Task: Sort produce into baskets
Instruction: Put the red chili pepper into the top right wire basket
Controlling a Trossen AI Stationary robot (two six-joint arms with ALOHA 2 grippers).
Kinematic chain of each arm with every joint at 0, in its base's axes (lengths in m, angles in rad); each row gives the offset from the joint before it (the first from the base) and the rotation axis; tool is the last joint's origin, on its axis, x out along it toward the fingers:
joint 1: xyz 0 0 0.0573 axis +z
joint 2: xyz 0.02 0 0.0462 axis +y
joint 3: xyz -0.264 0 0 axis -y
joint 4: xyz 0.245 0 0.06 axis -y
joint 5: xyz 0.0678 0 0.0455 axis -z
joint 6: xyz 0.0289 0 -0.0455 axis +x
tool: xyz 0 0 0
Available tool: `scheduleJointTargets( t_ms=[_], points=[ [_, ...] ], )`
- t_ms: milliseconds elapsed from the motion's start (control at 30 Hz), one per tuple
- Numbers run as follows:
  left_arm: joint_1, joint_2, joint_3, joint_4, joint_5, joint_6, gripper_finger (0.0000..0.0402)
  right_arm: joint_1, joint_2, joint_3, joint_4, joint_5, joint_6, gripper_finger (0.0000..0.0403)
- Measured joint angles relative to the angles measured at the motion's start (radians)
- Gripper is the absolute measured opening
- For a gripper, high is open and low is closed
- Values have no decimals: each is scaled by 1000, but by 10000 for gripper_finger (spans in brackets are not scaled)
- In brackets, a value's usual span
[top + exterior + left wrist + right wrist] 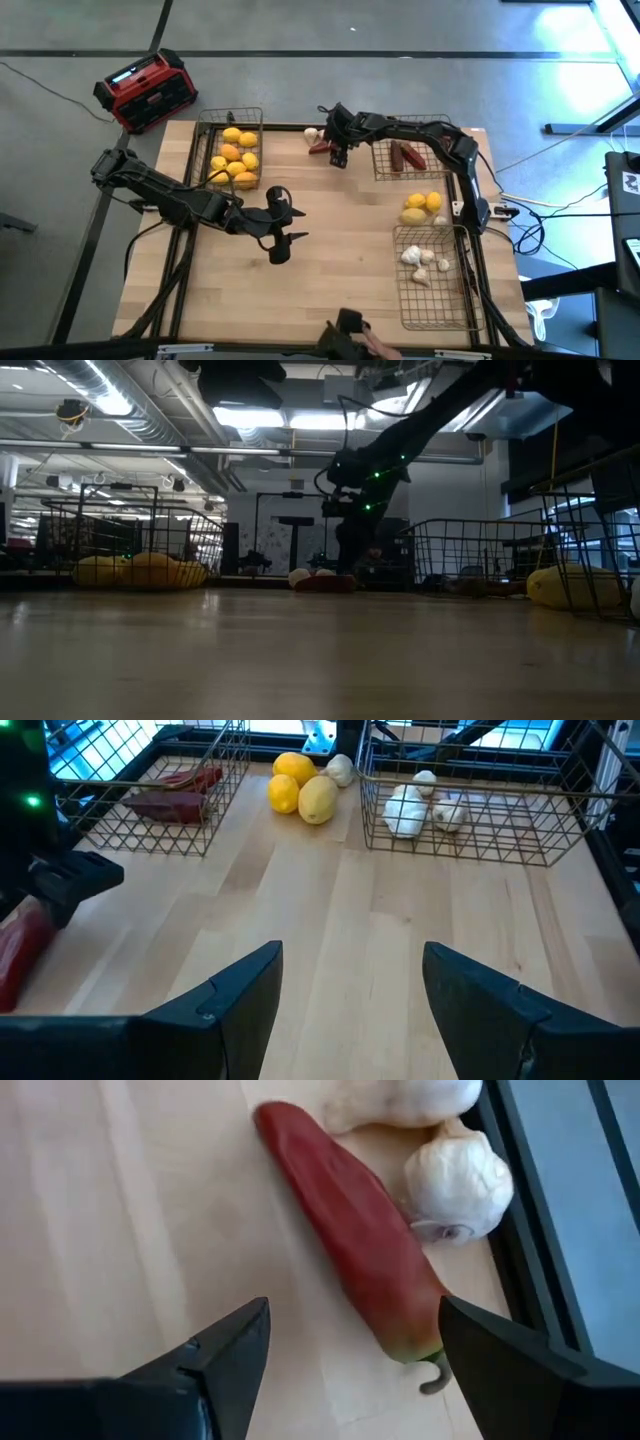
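The right gripper [338,158] hangs near the far edge of the wooden table [340,250], jaws spread with nothing between them. Just beyond the jaws lies a red pepper [360,1230], long, glossy and tapering to a green stem tip, flat on the wood. Two white garlic bulbs [458,1180] sit just past the pepper, one touching it, right against the table's dark edge rail. Bare wood lies on the jaws' other side.

The left gripper [280,235] hovers over the open middle of the table, jaws spread and empty, with clear boards ahead of them. Far ahead of those jaws stand two wire baskets: one basket [150,810] holds dark red peppers, the other basket [470,820] holds white garlic. Between them, loose on the wood, sit yellow lemons [300,785] and one more garlic bulb.

A third basket [232,150] at the far left holds yellow lemons and orange mangoes.

The table is pale planks. A red-and-black box [148,90] stands on the grey floor beyond the table corner
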Motion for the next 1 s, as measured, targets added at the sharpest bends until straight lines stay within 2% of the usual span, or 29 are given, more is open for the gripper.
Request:
scheduleJointTargets(
  t_ms=[333, 733, 833, 1000],
  points=[
    [0, 0, 0, -22, 0, -5, 237, -15, 47, 2, 62, -4, -59, 284],
    [9, 0, 0, -22, 0, -12, 237, -26, 66, 0, 39, -56, -47, 282],
    [9, 0, 0, -21, 0, -12, 237, -25, 65, 0, 43, -56, -48, 265],
    [9, 0, 0, -21, 0, -12, 237, -25, 65, 0, 43, -56, -48, 202]
  ],
)
